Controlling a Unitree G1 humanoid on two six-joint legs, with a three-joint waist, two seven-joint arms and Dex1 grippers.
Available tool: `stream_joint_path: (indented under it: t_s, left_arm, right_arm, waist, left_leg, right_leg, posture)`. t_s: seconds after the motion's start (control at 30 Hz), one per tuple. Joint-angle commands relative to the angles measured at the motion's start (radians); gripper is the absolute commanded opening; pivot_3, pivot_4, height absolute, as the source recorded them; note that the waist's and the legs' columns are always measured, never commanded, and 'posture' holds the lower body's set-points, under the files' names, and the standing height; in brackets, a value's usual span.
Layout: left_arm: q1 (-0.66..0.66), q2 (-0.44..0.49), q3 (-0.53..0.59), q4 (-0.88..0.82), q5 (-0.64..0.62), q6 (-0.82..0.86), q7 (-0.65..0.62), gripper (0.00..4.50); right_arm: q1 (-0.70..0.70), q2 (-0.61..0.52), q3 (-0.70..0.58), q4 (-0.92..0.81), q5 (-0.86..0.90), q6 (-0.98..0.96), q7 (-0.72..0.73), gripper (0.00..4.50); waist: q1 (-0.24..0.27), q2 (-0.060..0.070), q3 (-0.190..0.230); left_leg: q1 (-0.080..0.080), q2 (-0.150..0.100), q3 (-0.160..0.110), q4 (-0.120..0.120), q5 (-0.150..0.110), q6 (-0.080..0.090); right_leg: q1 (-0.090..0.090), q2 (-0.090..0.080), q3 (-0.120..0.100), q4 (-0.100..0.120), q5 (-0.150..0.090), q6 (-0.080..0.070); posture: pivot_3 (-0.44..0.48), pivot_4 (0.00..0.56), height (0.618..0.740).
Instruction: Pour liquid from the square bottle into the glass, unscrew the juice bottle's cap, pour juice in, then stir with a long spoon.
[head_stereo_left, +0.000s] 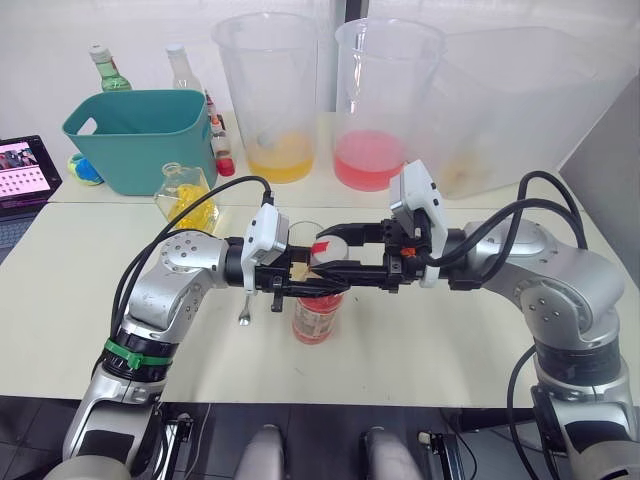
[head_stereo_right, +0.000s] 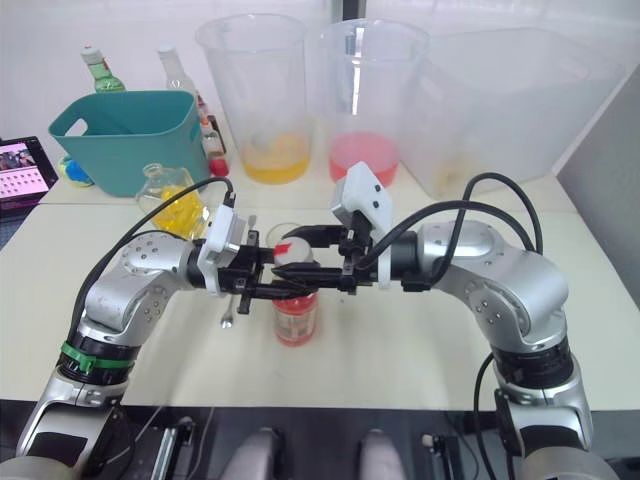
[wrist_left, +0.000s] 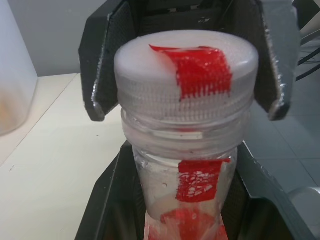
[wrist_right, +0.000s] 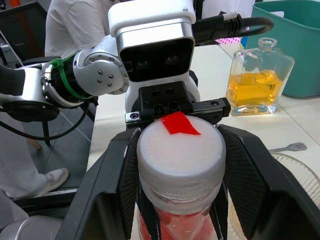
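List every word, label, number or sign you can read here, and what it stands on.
No text can be read.
juice bottle: label print too blurred to read.
cap: plain red mark, no lettering.
tablet screen: content too small to read.
bottles behind the teal bin: labels too small to read.

A lab test bench: big measuring beakers (head_stereo_left: 267, 95), teal bin (head_stereo_left: 140, 135), a person (wrist_right: 75, 25) standing by.

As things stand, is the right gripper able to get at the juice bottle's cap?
Yes, it looks so: the right gripper already has its fingers on either side of the cap, closed on it, while the left gripper holds the juice bottle at the neck below.
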Motion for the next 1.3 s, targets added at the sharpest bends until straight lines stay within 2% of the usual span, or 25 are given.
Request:
stream_joint_path:
  t_s: [0.03, 0.33, 0.8, 0.93, 1.1, 1.2, 1.3]
  left_arm:
    - [0.023, 0.01, -0.036, 0.016, 0.043, 0.015, 0.003, 1.52]
    - [0.018, 0.008, -0.036, 0.018, 0.042, 0.02, 0.004, 1.52]
    - [0.027, 0.004, -0.037, 0.015, 0.043, 0.015, 0.005, 1.52]
    - [0.03, 0.003, -0.037, 0.013, 0.043, 0.014, 0.006, 1.52]
    - [0.032, 0.002, -0.034, 0.01, 0.037, 0.017, 0.007, 1.52]
    - [0.031, -0.001, -0.033, 0.01, 0.035, 0.017, 0.007, 1.52]
    - [0.026, -0.005, -0.035, 0.012, 0.035, 0.02, 0.008, 1.52]
  right_arm:
    - [-0.017, 0.002, -0.007, -0.012, 0.003, -0.022, -0.007, 1.74]
    - [-0.032, 0.0, -0.022, -0.015, 0.026, -0.013, -0.006, 1.74]
    - [-0.095, -0.028, -0.195, 0.055, 0.191, 0.07, -0.107, 1.74]
    - [-0.066, -0.104, -0.237, 0.092, 0.143, 0.046, -0.132, 1.74]
    - [0.077, -0.261, -0.298, 0.253, -0.088, -0.088, -0.175, 1.74]
    - [0.151, -0.298, -0.303, 0.329, -0.178, -0.133, -0.207, 1.74]
    - [0.192, -0.28, -0.311, 0.406, -0.236, -0.159, -0.247, 1.74]
  waist:
    - [0.0, 0.0, 0.0]
    - [0.0, 0.0, 0.0]
    - [0.0, 0.0, 0.0]
    - [0.004, 0.0, 0.0]
    - [0.007, 0.0, 0.0]
    - [0.001, 0.001, -0.001]
    - [-0.003, 0.003, -0.002]
  left_leg:
    - [0.0, 0.0, 0.0, 0.0, 0.0, 0.0]
    - [0.0, 0.0, 0.0, 0.0, 0.0, 0.0]
    - [0.0, 0.0, 0.0, 0.0, 0.0, 0.0]
    - [-0.001, 0.0, 0.0, 0.001, 0.0, 0.0]
    - [-0.001, 0.0, 0.0, 0.001, 0.0, 0.0]
    - [-0.001, 0.0, 0.0, 0.001, 0.0, 0.0]
    - [0.0, 0.0, 0.001, 0.0, 0.0, 0.0]
  right_leg:
    - [0.0, 0.0, 0.0, 0.0, 0.0, 0.0]
    - [0.0, 0.0, 0.0, 0.0, 0.0, 0.0]
    - [0.0, 0.0, 0.0, 0.0, 0.0, 0.0]
    - [0.0, 0.0, 0.0, 0.0, 0.0, 0.0]
    - [0.001, 0.0, 0.0, -0.001, 0.0, 0.0]
    - [0.0, 0.0, 0.001, -0.001, 0.0, 0.0]
    - [0.0, 0.0, 0.001, -0.001, 0.0, 0.0]
  posture:
    - [0.0, 0.15, 0.74]
    - [0.0, 0.15, 0.74]
    - [0.0, 0.15, 0.74]
    - [0.0, 0.15, 0.74]
    - [0.0, 0.15, 0.74]
    - [0.0, 0.15, 0.74]
    - [0.0, 0.15, 0.74]
